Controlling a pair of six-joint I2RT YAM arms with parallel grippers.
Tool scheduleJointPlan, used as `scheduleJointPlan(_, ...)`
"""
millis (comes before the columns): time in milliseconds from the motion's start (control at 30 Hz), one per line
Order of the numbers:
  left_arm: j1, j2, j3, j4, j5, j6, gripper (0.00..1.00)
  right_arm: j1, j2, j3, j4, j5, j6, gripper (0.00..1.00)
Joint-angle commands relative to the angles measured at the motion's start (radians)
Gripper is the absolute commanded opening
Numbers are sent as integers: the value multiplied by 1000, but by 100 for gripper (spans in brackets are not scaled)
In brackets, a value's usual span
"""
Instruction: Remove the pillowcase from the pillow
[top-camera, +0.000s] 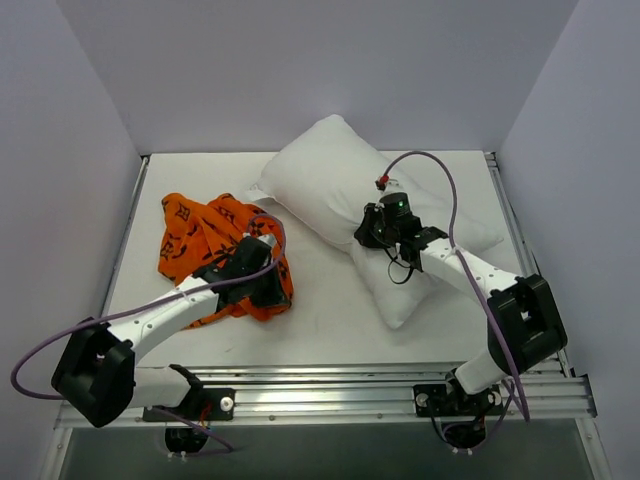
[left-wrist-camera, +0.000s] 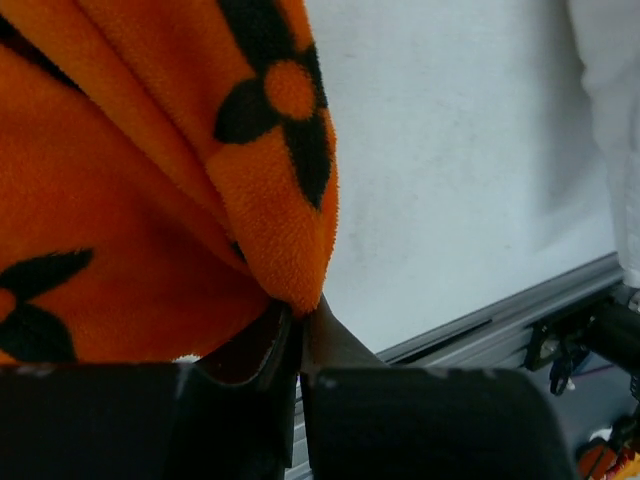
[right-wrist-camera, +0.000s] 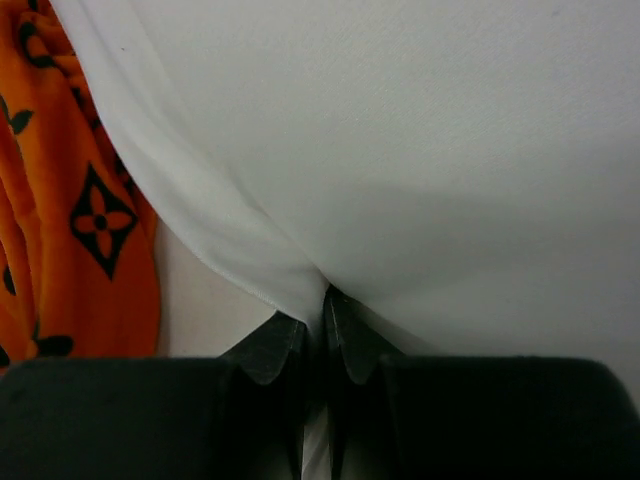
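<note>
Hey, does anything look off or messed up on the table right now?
Nothing damaged or spilled. The pillowcase is bunched in a heap on the left, pinched by the left gripper. The bare pillow lies diagonally, a fold of it pinched by the right gripper.

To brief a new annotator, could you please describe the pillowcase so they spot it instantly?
On the white table, look left of the white pillow. The pillowcase is the crumpled heap there, pinched by the left pincer; it alone is bright orange with black flower motifs.
</note>
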Motion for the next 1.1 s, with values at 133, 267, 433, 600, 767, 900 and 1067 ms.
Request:
scheduleJointPlan(133,-59,-148,151,50,0,3,43,56,-11,170,-59,-102,20,7)
scheduleJointPlan(267,-53,-185,303,-60,-96,107,83,65,-52,287,-177,-88,-44,46)
scheduleJointPlan(433,69,-144,486,-194,-112,198,96,33,-86,431,-331,53,-136,87)
scheduleJointPlan(600,312,-138,660,-281,-34,286,94,-152,-123,548,-426,133,-146,99)
scheduleJointPlan(767,566,-165,819,-372,-15,365,94,-310,-224,649,-510,337,-192,100)
scheduleJointPlan(900,637,-211,932,-436,-75,404,94,-343,-324,713,-562,536,-239,100)
scheduleJointPlan(1067,633,-250,1162,-559,-247,490,94,-343,-457,789,-592,699,-345,100)
